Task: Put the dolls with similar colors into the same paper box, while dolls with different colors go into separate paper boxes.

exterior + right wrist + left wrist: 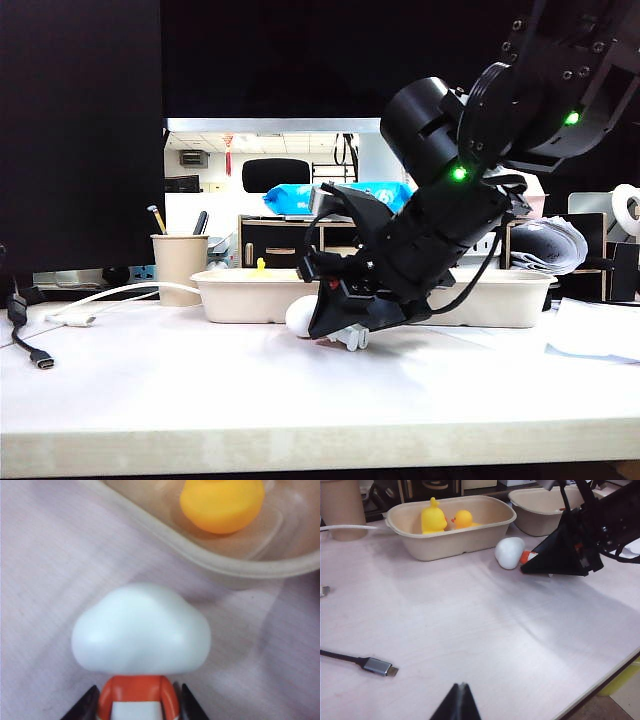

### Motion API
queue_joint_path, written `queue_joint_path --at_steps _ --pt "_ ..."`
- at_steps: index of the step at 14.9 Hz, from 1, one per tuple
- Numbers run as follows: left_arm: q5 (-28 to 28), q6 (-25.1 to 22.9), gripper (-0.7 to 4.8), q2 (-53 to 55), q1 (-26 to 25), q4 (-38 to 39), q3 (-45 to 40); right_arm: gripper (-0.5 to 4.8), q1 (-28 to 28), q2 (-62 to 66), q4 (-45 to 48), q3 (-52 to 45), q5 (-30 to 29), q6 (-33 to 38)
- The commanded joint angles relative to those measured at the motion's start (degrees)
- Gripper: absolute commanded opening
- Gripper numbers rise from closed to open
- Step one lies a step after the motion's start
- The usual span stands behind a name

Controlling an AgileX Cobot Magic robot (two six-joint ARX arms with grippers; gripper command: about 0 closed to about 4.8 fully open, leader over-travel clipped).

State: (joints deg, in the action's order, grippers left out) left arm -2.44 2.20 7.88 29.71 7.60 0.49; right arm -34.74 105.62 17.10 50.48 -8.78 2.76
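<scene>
Currently, right end effector [137,705] fingers flank the lying white figure's [141,630] orange body, contact unclear; left end effector [458,702] appears shut, empty.

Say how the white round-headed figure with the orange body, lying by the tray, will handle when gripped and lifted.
The white round-headed figure looks smooth and glossy, so it may slip. The right gripper straddles only its narrow orange body, so the big head could swing down. Lying on the pale wooden table, its rounded head probably rolls if nudged.
</scene>
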Motion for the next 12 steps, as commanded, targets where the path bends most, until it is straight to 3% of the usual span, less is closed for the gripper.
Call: queue_joint_path --at_steps 1,2,9,12 --pt "-0.17 -0.22 -0.05 0.0 -0.07 -0.37 0.04 1.51 -0.02 -0.09 0.31 1.73 -0.13 1.51" --pt "-0.17 -0.22 -0.05 0.0 -0.07 -0.37 0.04 1.03 -0.02 -0.13 0.28 2.64 -0.13 1.51" --pt "-0.17 -0.22 -0.05 0.0 0.07 -0.39 0.04 1.03 0.59 -3.39 -0.7 4.5 -0.17 2.75" --pt "0.02 -0.24 -0.05 0.02 3.87 -0.37 0.04 1.03 3.32 -8.2 -5.31 4.48 -0.31 2.75"
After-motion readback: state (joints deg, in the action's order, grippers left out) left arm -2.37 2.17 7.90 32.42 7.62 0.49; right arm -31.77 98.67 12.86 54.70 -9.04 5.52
